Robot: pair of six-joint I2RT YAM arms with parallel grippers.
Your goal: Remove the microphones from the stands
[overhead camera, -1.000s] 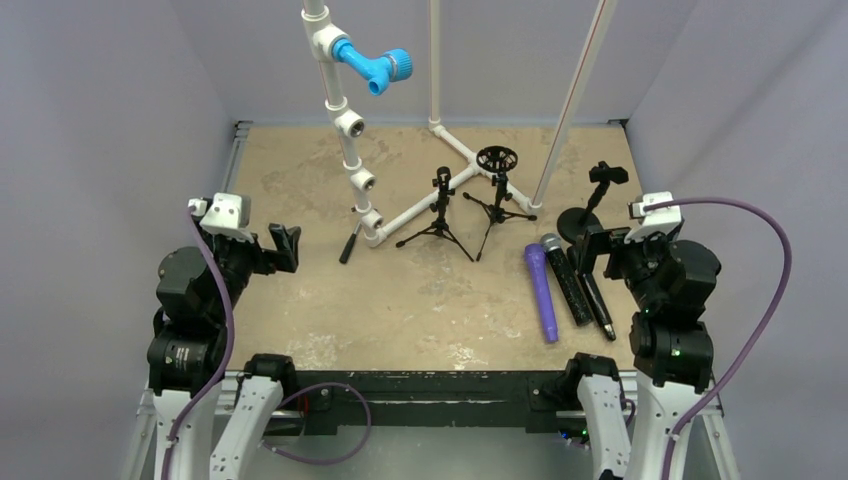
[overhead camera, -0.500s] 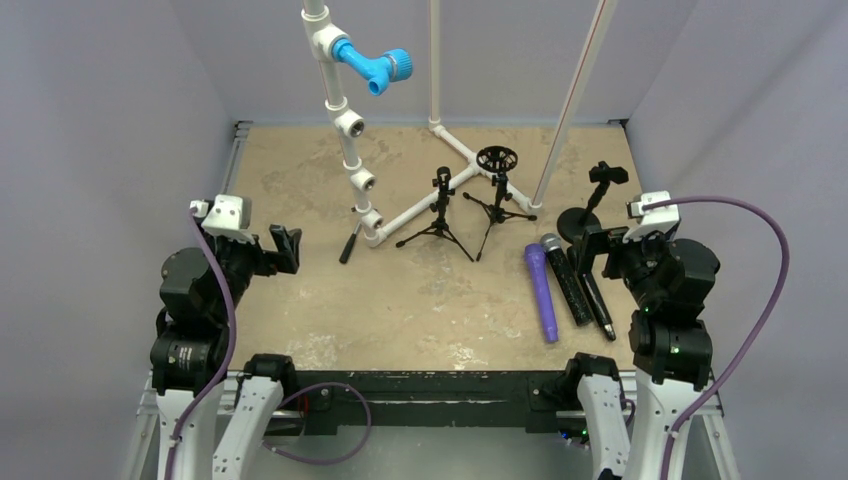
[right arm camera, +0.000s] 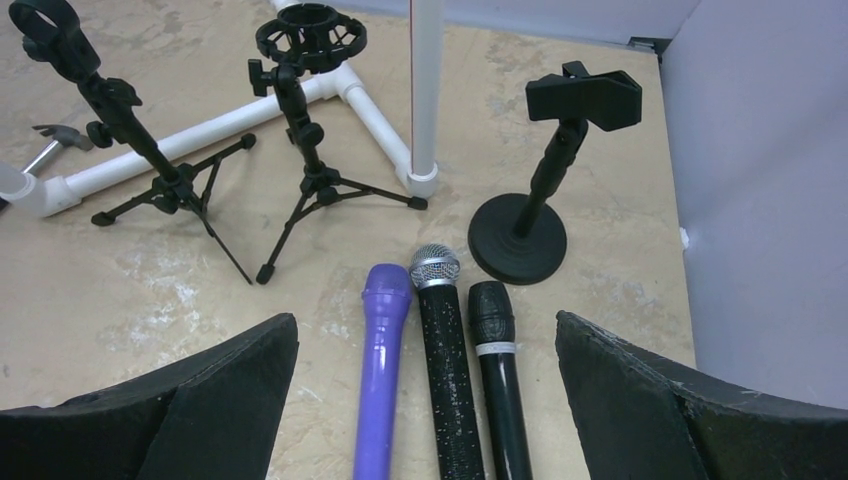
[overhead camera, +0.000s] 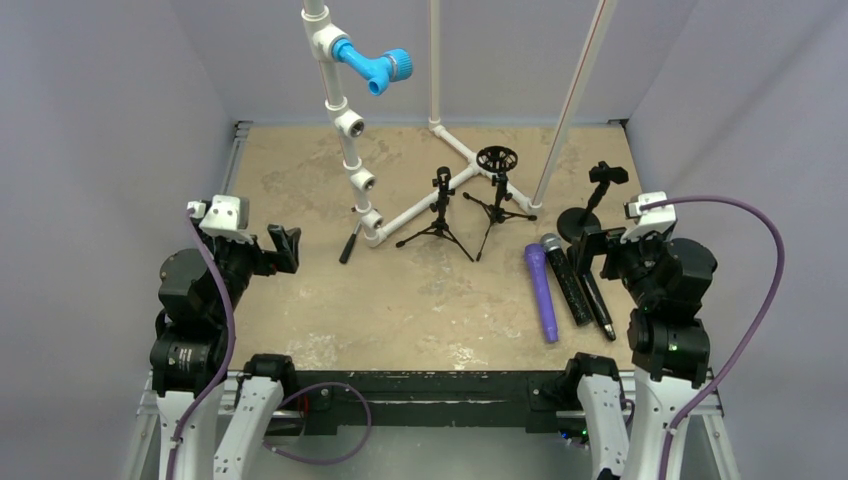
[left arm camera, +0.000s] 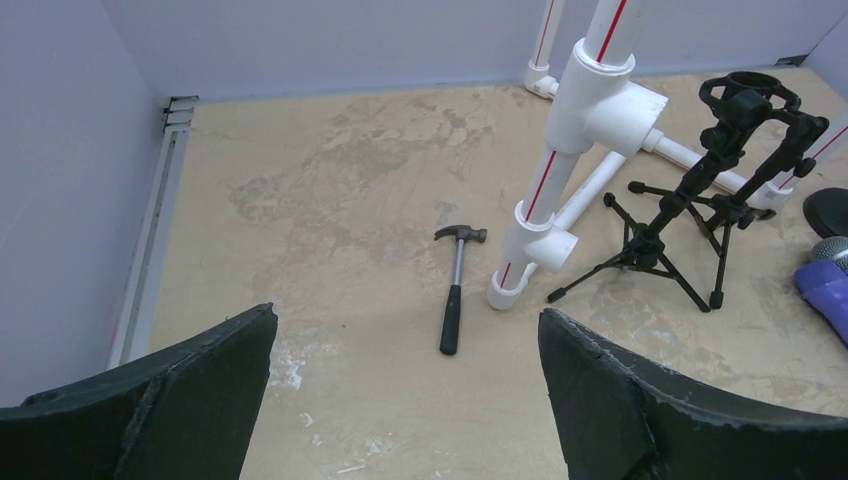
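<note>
Three microphones lie side by side on the table at the right: a purple one [overhead camera: 541, 290] [right arm camera: 382, 370], a black glitter one with a silver mesh head [overhead camera: 566, 280] [right arm camera: 450, 370], and a plain black one [overhead camera: 597, 295] [right arm camera: 500, 390]. Behind them stands a round-base stand [overhead camera: 580, 222] [right arm camera: 520, 238] with an empty clip. Two black tripod stands, one with a clip [overhead camera: 440, 215] [right arm camera: 150, 160] and one with a ring mount [overhead camera: 497, 185] [right arm camera: 305, 130], also hold nothing. My right gripper [overhead camera: 590, 250] [right arm camera: 425, 318] is open high above the table at the right. My left gripper [overhead camera: 285, 247] [left arm camera: 407, 315] is open and empty at the left.
A white PVC pipe frame [overhead camera: 350, 150] [left arm camera: 560, 170] with a blue fitting rises at the back centre. A small hammer [overhead camera: 350, 243] [left arm camera: 455, 290] lies beside its foot. Grey walls enclose the table on three sides.
Both arms have shifted only very slightly. No object has moved.
</note>
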